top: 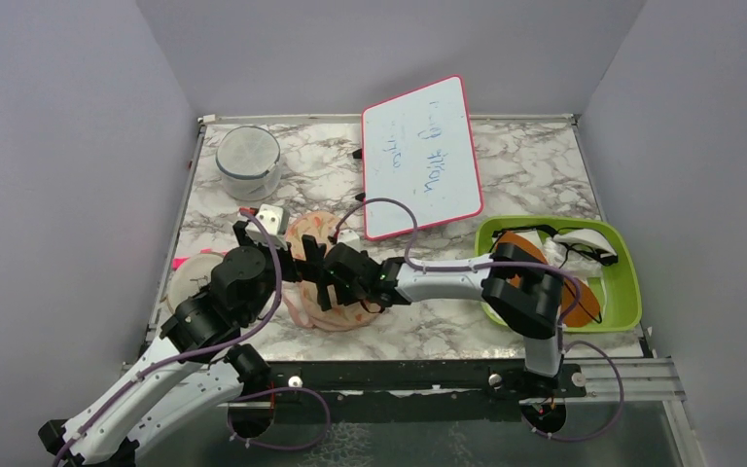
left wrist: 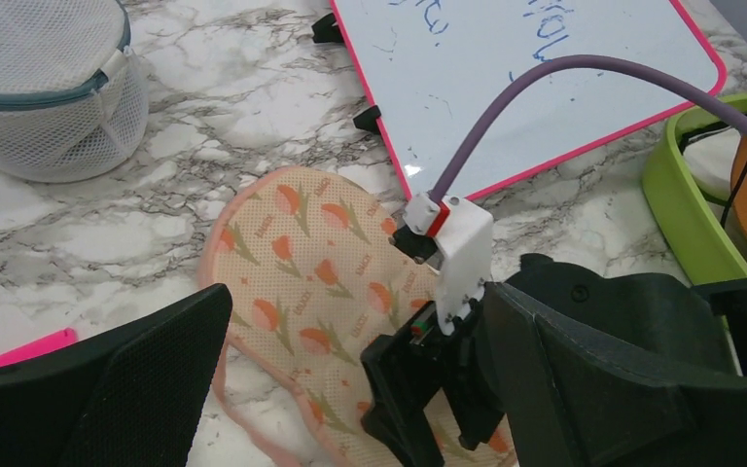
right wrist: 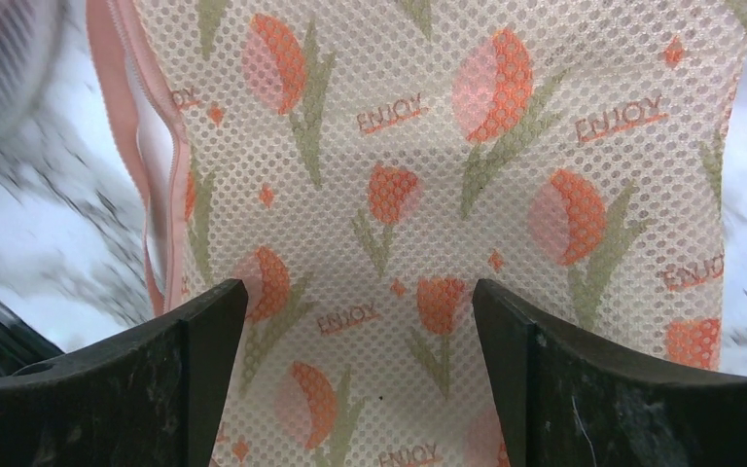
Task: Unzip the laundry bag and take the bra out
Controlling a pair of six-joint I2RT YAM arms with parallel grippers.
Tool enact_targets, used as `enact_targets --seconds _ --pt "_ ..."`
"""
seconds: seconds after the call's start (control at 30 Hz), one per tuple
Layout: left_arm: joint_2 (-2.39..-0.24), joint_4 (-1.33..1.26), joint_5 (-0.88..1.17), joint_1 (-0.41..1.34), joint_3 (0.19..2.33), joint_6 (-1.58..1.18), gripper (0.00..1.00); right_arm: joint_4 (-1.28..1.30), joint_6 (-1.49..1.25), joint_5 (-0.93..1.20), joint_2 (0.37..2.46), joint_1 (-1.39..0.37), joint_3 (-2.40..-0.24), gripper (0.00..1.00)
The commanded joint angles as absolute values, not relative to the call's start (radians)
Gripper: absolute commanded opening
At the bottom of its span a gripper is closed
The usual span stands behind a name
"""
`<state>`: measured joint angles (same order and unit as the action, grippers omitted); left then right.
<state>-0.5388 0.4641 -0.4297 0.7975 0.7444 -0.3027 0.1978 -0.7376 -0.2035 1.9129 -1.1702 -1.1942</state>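
Observation:
The peach-pink laundry bag (top: 319, 232) with tulip motifs lies flat on the marble table, left of centre. Its pink zip edge (right wrist: 167, 185) is parted along the left side. My right gripper (top: 329, 282) is open, jaws wide just above the bag's mesh (right wrist: 355, 331), holding nothing. My left gripper (top: 297, 263) is also open and empty; its wide fingers (left wrist: 88, 389) hover high above the table, by the bag's left edge. The rust-orange bra (top: 520, 251) lies in the green tray (top: 627, 282) at the right, partly hidden by the right arm.
A pink-framed whiteboard (top: 420, 156) stands propped behind the bag. A round white mesh cylinder (top: 249, 161) stands at the back left. A round white disc pouch (top: 193, 277) lies by the left arm. A white garment with black straps (top: 584, 241) lies in the tray.

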Motion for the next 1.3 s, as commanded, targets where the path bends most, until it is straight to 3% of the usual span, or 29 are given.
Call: enact_targets --seconds 0.0,0.23,0.43,0.63,0.83,0.93,1.27 --pt "-0.521 0.475 -0.471 0.81 0.738 -0.314 0.99 0.176 -0.823 -0.254 2.003 -1.151 -1.31 0.86" --pt "-0.501 0.487 -0.502 0.829 0.74 -0.325 0.99 0.178 -0.737 -0.143 1.947 -1.091 -1.443 0.89" --pt "-0.487 0.491 -0.524 0.839 0.738 -0.33 0.99 0.168 -0.525 -0.191 1.702 -1.034 -1.29 0.99" --pt "-0.509 0.488 -0.532 0.838 0.738 -0.323 0.99 0.185 -0.385 -0.16 1.356 -0.764 -1.041 1.0" --pt "-0.597 0.427 -0.53 0.836 0.794 -0.237 0.99 0.298 -0.239 -0.052 1.076 -0.411 -1.03 1.0" --pt "-0.722 0.446 -0.59 0.824 0.956 -0.199 0.99 0.392 -0.227 -0.011 1.02 -0.271 -1.102 1.0" --pt "-1.083 0.526 -0.562 0.787 1.706 -0.037 0.99 0.593 -0.169 -0.069 0.866 -0.265 -1.431 1.0"
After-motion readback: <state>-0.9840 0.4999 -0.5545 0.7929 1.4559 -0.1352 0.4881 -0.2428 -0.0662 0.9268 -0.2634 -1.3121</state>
